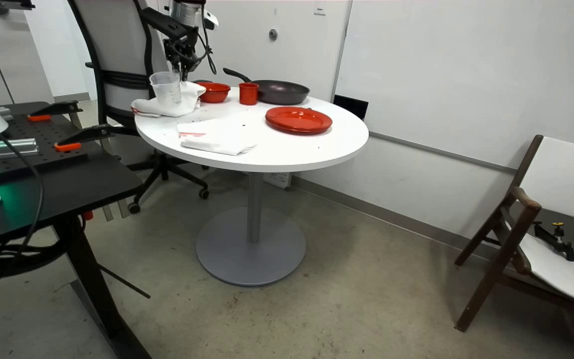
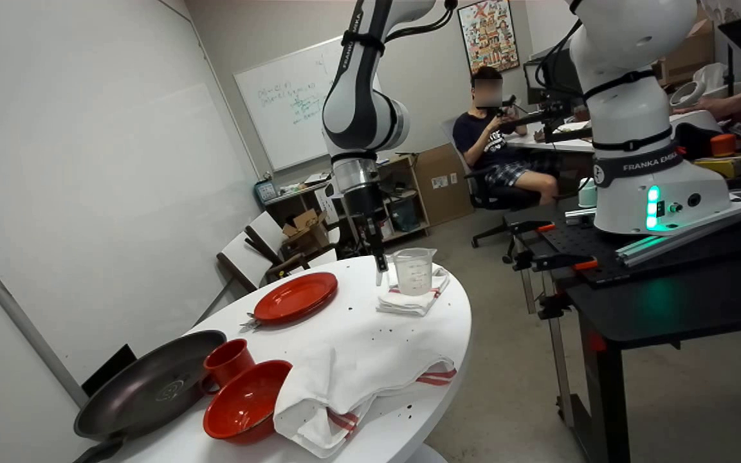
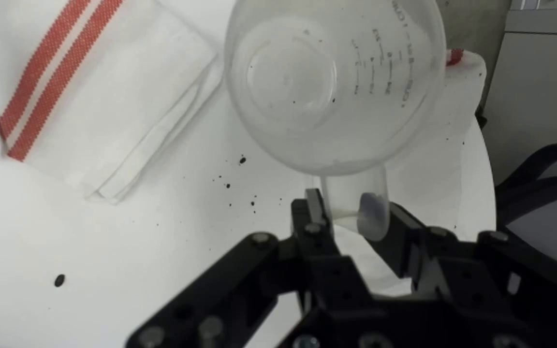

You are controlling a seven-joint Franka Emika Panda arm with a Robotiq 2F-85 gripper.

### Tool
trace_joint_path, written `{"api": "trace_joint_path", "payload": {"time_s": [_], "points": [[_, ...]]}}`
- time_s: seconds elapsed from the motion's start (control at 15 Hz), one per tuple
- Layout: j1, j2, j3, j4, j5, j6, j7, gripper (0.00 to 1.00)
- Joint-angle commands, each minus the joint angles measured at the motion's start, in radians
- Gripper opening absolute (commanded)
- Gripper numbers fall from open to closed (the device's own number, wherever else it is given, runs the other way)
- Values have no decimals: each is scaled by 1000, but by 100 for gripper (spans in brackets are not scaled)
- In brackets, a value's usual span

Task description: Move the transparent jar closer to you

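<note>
Wrist view shows the round-mouthed transparent jar (image 3: 335,92) with dark markings.

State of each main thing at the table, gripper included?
Transparent jar: lifted, roughly upright, looks empty
Gripper: shut on jar's handle
Red bowl: upright, uncovered
Red mug: upright
Red plates: stacked, face up
Frying pan: face up, uncovered
Towel beside bowl: loosely bunched
Other towel: folded flat

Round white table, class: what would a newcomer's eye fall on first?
Probably the red bowl, red cup and dark pan, grouped on the white table in both exterior views. The transparent jar dominates the wrist view's top centre. The white robot arm hangs over the table in an exterior view.
</note>
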Motion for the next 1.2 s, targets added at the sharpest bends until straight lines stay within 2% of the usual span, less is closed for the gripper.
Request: {"api": "trace_joint_path", "payload": {"time_s": [0.0,1.13], "points": [[15,-42,-10,-35,-71,-34,84,7],[18,89,0,56,-142,-30,106,7]]}}
